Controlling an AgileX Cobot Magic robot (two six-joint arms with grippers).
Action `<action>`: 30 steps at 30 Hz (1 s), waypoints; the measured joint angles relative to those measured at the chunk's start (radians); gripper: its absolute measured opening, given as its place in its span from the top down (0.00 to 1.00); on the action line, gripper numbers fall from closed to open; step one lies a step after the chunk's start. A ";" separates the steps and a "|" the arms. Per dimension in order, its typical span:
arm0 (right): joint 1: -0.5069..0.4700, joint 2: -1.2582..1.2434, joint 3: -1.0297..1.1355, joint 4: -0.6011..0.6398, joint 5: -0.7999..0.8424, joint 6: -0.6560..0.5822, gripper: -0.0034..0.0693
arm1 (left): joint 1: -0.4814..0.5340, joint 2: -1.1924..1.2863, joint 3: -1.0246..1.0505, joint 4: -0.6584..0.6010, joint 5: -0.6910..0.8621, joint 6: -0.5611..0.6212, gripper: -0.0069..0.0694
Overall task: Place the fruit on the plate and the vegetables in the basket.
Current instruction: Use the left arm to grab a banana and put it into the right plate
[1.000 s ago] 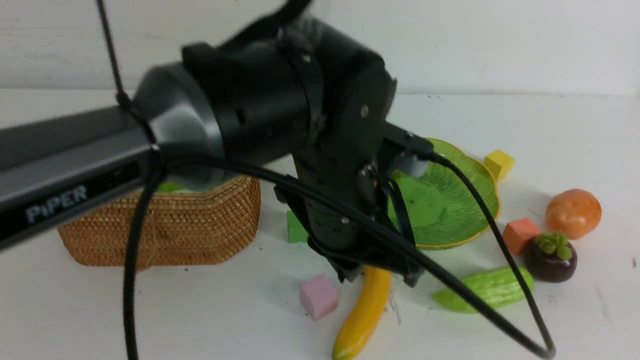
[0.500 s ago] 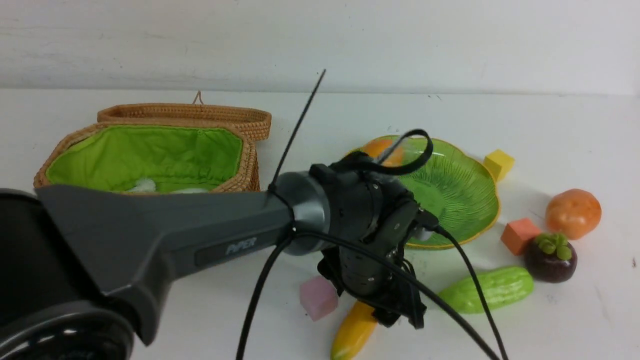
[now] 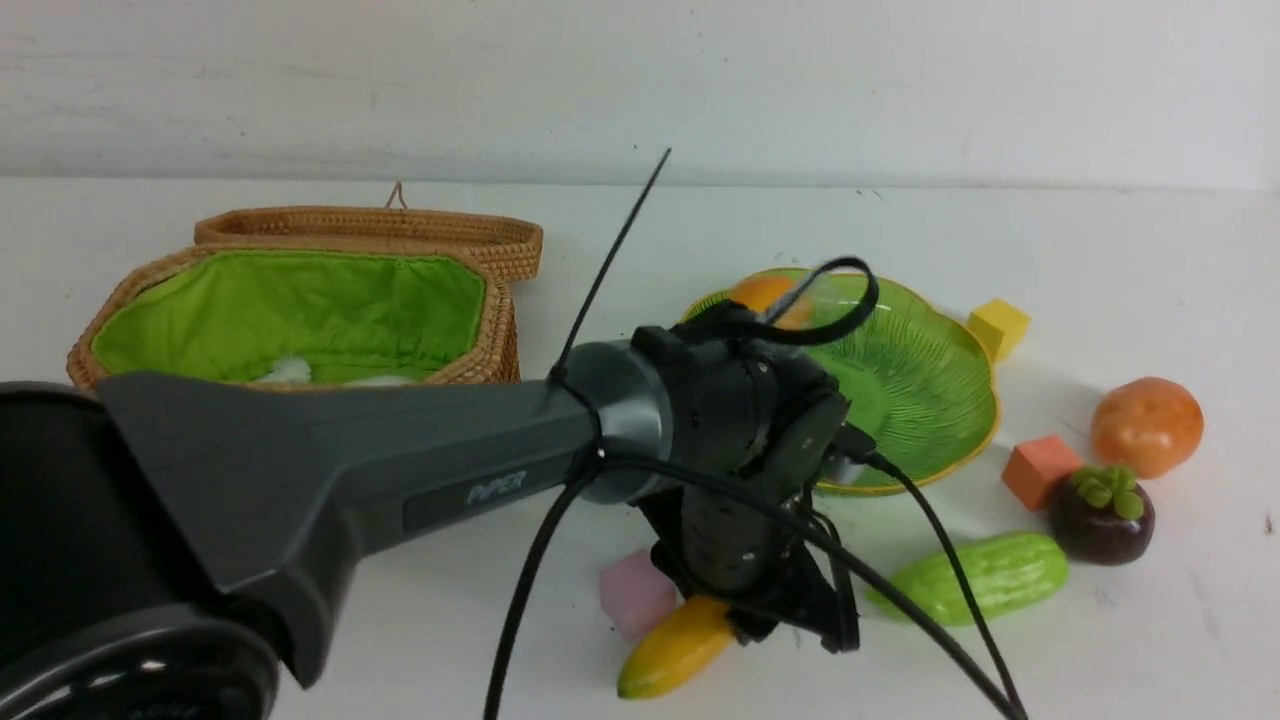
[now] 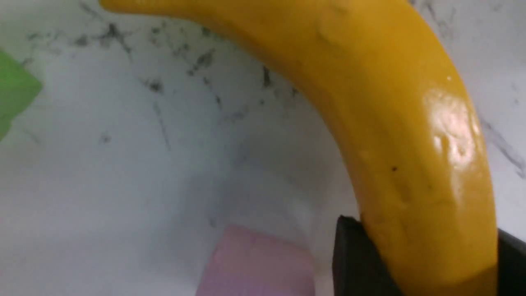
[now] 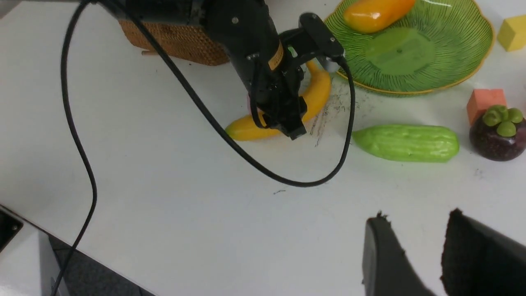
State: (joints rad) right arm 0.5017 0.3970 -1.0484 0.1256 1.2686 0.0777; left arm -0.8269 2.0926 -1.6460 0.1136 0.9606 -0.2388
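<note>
**Left gripper [image 3: 795, 632] clamps banana [image 3: 675, 645] near plate [image 3: 940, 400]**

The left gripper's fingers pinch the yellow banana from both sides, low at the white table [image 3: 1150, 650], just beside a pink cube [image 3: 635, 595]. A mango [image 5: 376, 14] lies on the green plate. The right gripper [image 5: 417, 216] hangs empty, fingers narrowly parted. The gourd [image 3: 975, 578], mangosteen [image 3: 1100, 512] and orange ball [image 3: 1145, 425] sit right of the plate. The basket [image 3: 495, 340] stands open at left.

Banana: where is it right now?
Front view, low centre: the banana lies beside the pink cube, on the near side of the plate, with the left gripper shut on it.
</note>
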 joint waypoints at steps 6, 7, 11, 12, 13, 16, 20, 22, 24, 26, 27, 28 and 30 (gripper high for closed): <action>0.000 0.000 0.000 -0.013 -0.001 0.000 0.64 | -0.027 -0.120 -0.140 -0.071 0.232 0.134 0.51; 0.000 0.000 0.000 -0.015 -0.001 0.000 0.64 | -0.027 -0.124 -0.156 -0.080 0.225 0.177 0.51; 0.000 -0.001 0.000 -0.038 -0.024 0.000 0.64 | -0.019 -0.107 -0.192 -0.090 0.019 0.347 0.51; 0.000 -0.001 0.000 -0.041 -0.026 0.000 0.64 | -0.013 -0.096 -0.193 -0.093 -0.045 0.366 0.51; 0.000 -0.001 0.000 -0.046 -0.031 0.000 0.64 | -0.005 -0.080 -0.196 -0.093 -0.122 0.388 0.51; 0.000 -0.001 0.000 -0.049 -0.041 0.000 0.64 | 0.026 -0.013 -0.217 -0.091 -0.298 0.418 0.51; 0.000 -0.001 0.000 -0.040 -0.031 0.004 0.64 | 0.059 0.076 -0.260 -0.082 -0.396 0.455 0.51; 0.000 -0.001 0.000 -0.032 -0.017 0.015 0.64 | 0.065 0.112 -0.280 -0.080 -0.426 0.471 0.48; 0.000 -0.001 0.000 -0.030 -0.011 0.023 0.64 | 0.065 0.130 -0.289 -0.080 -0.444 0.475 0.43; 0.000 -0.001 0.000 -0.029 -0.006 0.029 0.64 | 0.065 0.146 -0.295 -0.080 -0.461 0.479 0.29; 0.000 -0.001 0.000 -0.028 -0.006 0.030 0.64 | 0.064 0.147 -0.295 -0.080 -0.459 0.476 0.22; 0.000 -0.001 0.000 -0.027 -0.006 0.030 0.64 | 0.064 0.146 -0.296 -0.080 -0.450 0.472 0.16; 0.000 -0.001 0.000 -0.027 -0.006 0.030 0.64 | 0.064 0.137 -0.299 -0.083 -0.428 0.458 0.10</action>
State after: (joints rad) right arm 0.5017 0.3962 -1.0484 0.0986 1.2627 0.1080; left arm -0.7632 2.2294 -1.9452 0.0309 0.5323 0.2195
